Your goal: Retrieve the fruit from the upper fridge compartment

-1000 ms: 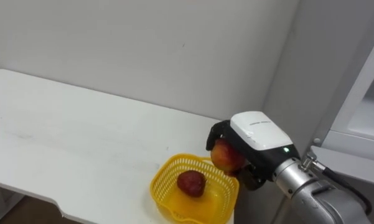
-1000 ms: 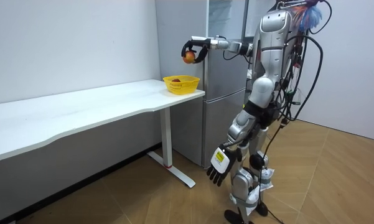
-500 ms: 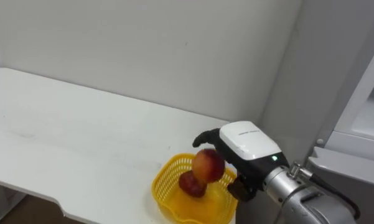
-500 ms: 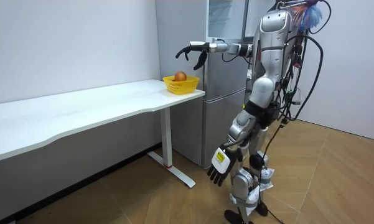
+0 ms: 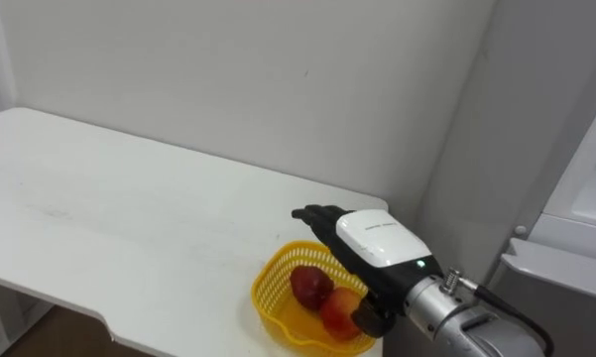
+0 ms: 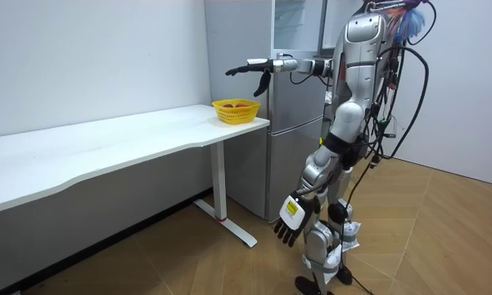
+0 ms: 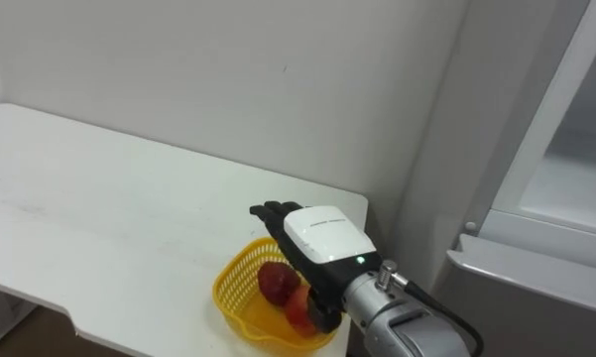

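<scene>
A yellow mesh basket [image 5: 269, 297] [image 6: 236, 110] stands at the table's corner nearest the fridge. In it lie a dark red fruit [image 5: 310, 286] [image 7: 275, 280] and an orange-red fruit [image 5: 339, 310] [image 7: 298, 309], side by side. My right hand [image 5: 373, 244] [image 7: 317, 238] [image 6: 250, 67] hovers just above the basket with its fingers stretched out straight over the table, holding nothing. In the room view my left hand [image 6: 288, 220] hangs beside my thigh, fingers relaxed and empty. I stand in front of the fridge, right arm reaching towards the room view's left.
The long white table [image 5: 109, 218] [image 6: 106, 143] runs along the wall to my left. The grey fridge [image 6: 291, 123] stands right beside the table's end; its open white door [image 5: 585, 169] shows at my right.
My right hand has opened its fingers and let go of the orange-red fruit, which dropped into the basket next to the dark red one. The hand has sunk a little lower in the eye view.
</scene>
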You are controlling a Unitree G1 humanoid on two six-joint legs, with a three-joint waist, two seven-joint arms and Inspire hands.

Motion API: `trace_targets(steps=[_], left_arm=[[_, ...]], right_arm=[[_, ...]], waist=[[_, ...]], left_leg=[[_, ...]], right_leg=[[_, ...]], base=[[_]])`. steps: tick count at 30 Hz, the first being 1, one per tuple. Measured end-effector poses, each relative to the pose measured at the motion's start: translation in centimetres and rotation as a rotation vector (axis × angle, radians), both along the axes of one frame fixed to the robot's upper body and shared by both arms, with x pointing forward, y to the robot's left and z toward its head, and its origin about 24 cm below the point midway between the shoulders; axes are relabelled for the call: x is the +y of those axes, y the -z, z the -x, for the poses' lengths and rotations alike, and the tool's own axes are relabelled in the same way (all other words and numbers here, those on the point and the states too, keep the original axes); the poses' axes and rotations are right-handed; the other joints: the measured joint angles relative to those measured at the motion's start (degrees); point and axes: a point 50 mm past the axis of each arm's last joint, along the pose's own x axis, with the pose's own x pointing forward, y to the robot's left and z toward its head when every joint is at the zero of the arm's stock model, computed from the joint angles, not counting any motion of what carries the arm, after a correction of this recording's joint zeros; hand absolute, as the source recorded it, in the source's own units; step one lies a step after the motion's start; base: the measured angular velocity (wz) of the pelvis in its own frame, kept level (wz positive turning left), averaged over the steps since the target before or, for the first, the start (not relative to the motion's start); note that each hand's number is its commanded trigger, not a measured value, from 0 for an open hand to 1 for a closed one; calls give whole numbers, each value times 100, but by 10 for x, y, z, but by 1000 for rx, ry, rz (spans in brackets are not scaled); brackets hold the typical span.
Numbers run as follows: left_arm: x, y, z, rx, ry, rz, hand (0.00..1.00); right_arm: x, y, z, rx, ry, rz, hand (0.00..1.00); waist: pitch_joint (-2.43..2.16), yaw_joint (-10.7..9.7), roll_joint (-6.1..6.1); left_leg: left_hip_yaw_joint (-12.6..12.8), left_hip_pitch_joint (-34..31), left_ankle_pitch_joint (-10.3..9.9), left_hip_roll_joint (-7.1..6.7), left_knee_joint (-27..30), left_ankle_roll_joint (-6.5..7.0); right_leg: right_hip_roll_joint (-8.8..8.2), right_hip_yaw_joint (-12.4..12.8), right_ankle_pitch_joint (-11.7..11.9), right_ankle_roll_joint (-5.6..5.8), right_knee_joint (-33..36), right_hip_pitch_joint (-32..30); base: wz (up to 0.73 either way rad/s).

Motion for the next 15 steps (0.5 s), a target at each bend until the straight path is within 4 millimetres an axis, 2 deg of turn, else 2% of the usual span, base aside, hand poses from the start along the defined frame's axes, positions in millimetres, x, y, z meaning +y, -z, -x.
trace_targets(steps=[15], left_arm=[[0, 0, 3, 9, -1, 5, 0]], right_arm=[[0, -1, 0, 10, -12, -30, 0]], waist=[[3, -76, 4]], left_leg=[[-53, -43, -1, -3, 32, 0]], right_leg=[[-4, -47, 0, 0, -5, 1]], base=[[1]])
